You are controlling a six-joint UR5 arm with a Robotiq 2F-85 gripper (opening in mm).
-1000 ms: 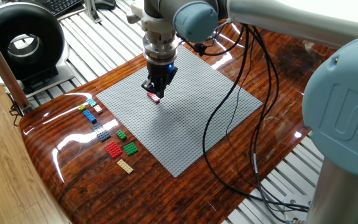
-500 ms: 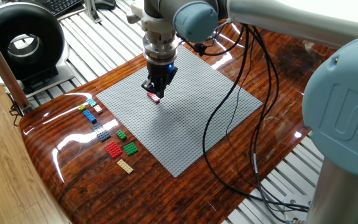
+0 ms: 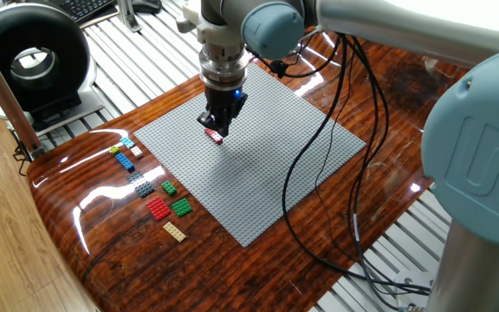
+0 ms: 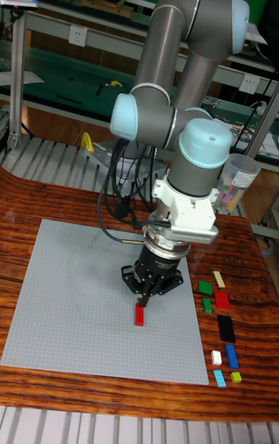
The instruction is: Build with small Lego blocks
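text: partial "UR" logo | on: robot arm joint cap (image 3: 492, 165)

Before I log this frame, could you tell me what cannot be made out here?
- Whether the gripper grips the red brick: fingers cover one end of it in both views.
- Whether the brick is seated on the grey baseplate: too small.
- Stud counts of the loose blocks: too small.

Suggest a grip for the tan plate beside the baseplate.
Take the tan plate across its two long edges, from straight above. It is a narrow strip lying flat on the table, clear of the red block, leaving room for both fingers.
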